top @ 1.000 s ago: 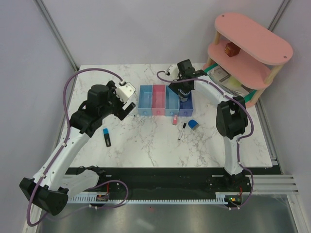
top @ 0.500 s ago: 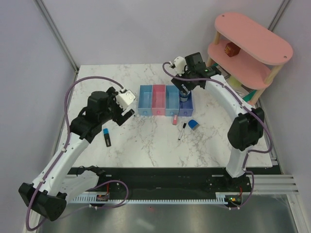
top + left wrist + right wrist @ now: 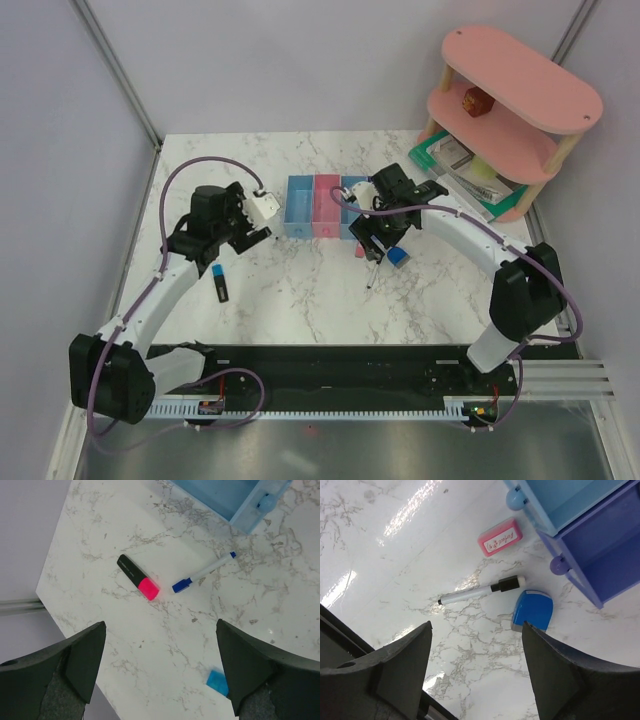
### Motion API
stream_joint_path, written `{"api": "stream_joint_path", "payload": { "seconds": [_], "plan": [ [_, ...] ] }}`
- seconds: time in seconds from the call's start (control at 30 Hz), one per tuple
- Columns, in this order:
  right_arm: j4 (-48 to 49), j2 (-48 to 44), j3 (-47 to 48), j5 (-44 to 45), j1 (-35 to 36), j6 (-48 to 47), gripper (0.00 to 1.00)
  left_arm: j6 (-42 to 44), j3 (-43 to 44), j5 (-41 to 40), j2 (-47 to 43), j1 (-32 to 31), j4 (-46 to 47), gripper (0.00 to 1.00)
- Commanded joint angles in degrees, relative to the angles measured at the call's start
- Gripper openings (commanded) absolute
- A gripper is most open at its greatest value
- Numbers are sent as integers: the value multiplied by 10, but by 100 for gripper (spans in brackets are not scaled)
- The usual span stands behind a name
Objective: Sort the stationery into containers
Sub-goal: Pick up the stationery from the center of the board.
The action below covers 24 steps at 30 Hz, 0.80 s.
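Your right gripper hangs wide open & empty, w/ the black-capped pen just ahead of its tips and the blue cube right beside the pen's cap. Close there and one finger may catch the cube too, twisting the pen out. The left gripper is open too, w/ the pink highlighter ahead of it.

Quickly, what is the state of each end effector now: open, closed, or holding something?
Left end effector: open, holding nothing.
Right end effector: open, holding nothing.
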Motion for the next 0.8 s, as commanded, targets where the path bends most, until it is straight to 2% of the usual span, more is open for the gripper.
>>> {"api": "stream_joint_path", "payload": {
  "seconds": [0.0,0.03,0.13,0.37,0.5,0.77],
  "plan": [
    [28,12,-19,-20,3,26,79,134,2,62,18,27,68,97],
    [31,17,-23,-20,4,28,79,180,-16,71,17,30,83,97],
    [48,41,-25,-24,3,36,77,224,-32,104,31,46,97,98],
    [67,102,-3,-51,5,55,77,267,-17,169,99,97,112,97],
    [91,118,1,-51,6,75,76,289,-18,171,135,102,119,96],
    [112,140,23,-37,15,105,75,296,-25,176,152,106,127,96]
  ]
}}
